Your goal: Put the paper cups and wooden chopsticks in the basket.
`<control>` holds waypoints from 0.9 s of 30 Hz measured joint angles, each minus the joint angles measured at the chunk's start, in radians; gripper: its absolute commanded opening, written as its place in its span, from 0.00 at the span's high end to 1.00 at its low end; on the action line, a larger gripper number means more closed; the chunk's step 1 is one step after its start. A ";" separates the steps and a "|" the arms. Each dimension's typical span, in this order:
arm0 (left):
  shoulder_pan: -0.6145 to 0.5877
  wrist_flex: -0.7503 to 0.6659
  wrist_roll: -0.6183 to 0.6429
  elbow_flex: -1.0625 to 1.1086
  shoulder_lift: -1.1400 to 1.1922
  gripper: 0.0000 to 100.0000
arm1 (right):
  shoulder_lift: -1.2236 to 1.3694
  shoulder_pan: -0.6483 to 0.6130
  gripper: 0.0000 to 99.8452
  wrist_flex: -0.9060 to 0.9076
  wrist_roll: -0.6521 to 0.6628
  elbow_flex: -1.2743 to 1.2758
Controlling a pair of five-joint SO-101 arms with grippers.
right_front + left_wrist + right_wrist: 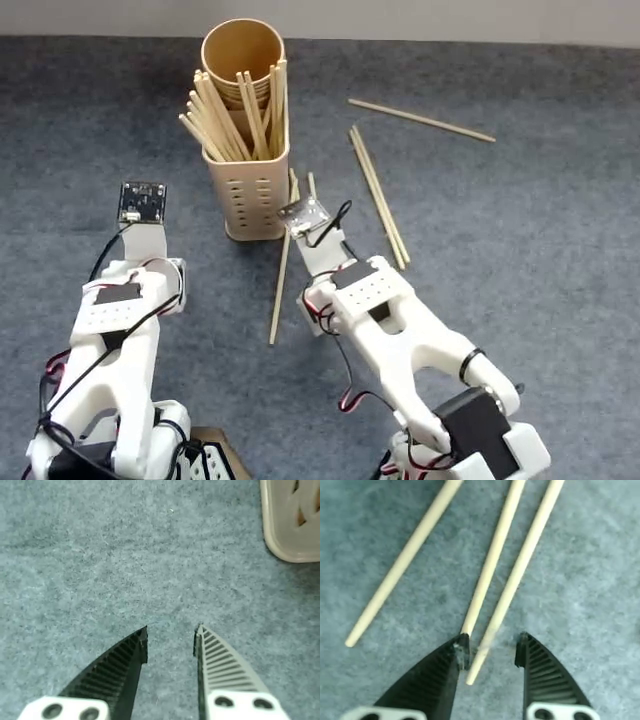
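Where the grey felt-covered table [520,260] spreads across the high view, a tall beige perforated plastic basket [250,195] stands upright in the upper middle of the frame. A stack of brown paper cups [243,50] is nested in its far end, and a bundle of pale wooden chopsticks [232,125] leans inside it in front of the cups. More chopsticks lie loose on the table: a single stick [420,120] at the upper right, well apart from the basket; a close pair [378,195] running diagonally right of the basket; and one long stick [280,285] slanting down from the basket's base, between the two arms. The right arm [400,340] comes up from the lower right, its wrist just beside the basket's lower right corner. The right claw [492,640] is released, spread over the ends of two chopsticks [484,577]. One end seems to touch the tip of a finger [440,680], though contact is hard to judge, and a third stick [400,565] lies apart from them. The left arm [115,330] sits at the lower left. The left claw [172,630] is likewise released, grasping nothing above bare table, with a corner of the basket near.
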 measured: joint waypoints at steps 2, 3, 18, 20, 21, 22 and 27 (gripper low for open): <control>0.003 0.000 0.000 0.000 0.000 0.82 | -0.018 -0.021 0.84 0.005 0.000 -0.002; 0.003 0.000 0.000 0.000 0.000 0.82 | -0.032 -0.034 0.84 0.006 0.000 -0.002; 0.005 0.000 0.000 0.000 0.000 0.82 | 0.127 -0.041 0.84 -0.025 0.000 -0.149; 0.005 0.000 0.000 0.000 0.000 0.82 | 0.190 -0.037 0.84 -0.043 0.000 -0.176; 0.005 0.000 0.000 0.000 0.000 0.82 | 0.216 -0.037 0.84 -0.044 0.003 -0.190; 0.005 0.000 0.000 0.000 0.000 0.82 | 0.235 -0.037 0.84 -0.046 0.015 -0.201; 0.005 0.000 0.000 0.000 0.000 0.82 | 0.259 -0.035 0.88 -0.040 0.046 -0.221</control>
